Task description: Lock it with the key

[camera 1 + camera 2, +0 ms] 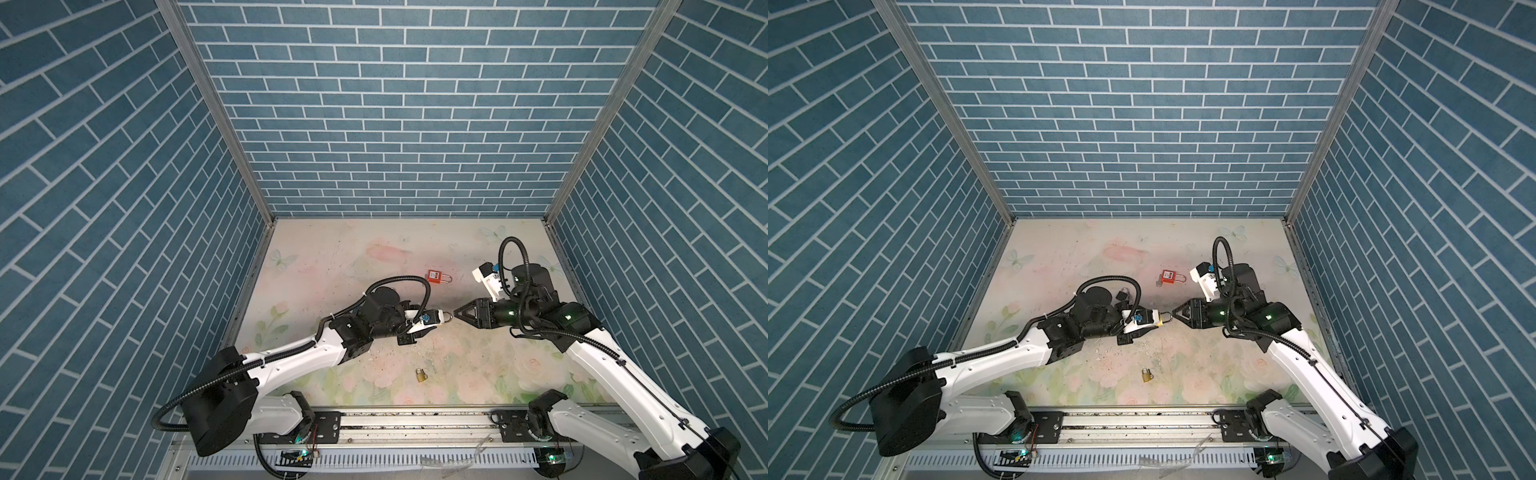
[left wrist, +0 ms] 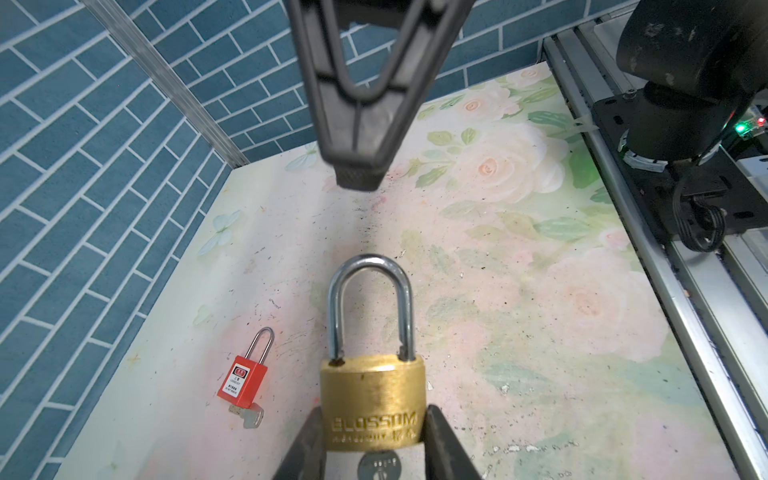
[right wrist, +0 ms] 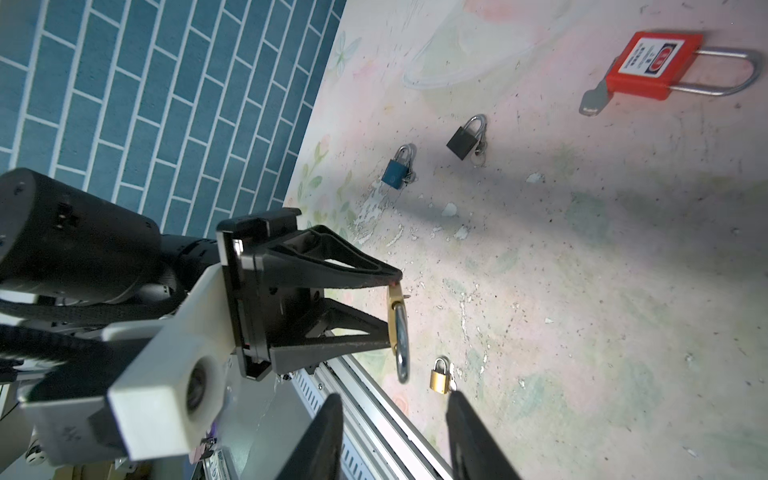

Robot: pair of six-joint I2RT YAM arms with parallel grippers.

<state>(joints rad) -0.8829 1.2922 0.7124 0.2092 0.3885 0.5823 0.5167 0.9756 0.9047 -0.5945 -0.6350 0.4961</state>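
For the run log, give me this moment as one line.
left gripper: shut on brass padlock | key: in its base | right gripper: open, facing shackle, not touching

Shows brushed satin brass, with stamped lettering, on the brass padlock (image 2: 374, 399) body; mirror-polished steel on its shackle (image 2: 371, 291). Shows glossy moulded red plastic on the safety padlock (image 2: 242, 380). Shows matt black plastic on the left gripper fingers (image 2: 305, 449). Shows a matt floral print, scuffed, speckled and chipped, on the tabletop (image 2: 540, 332). Shows dull extruded aluminium on the rail (image 2: 673, 282).
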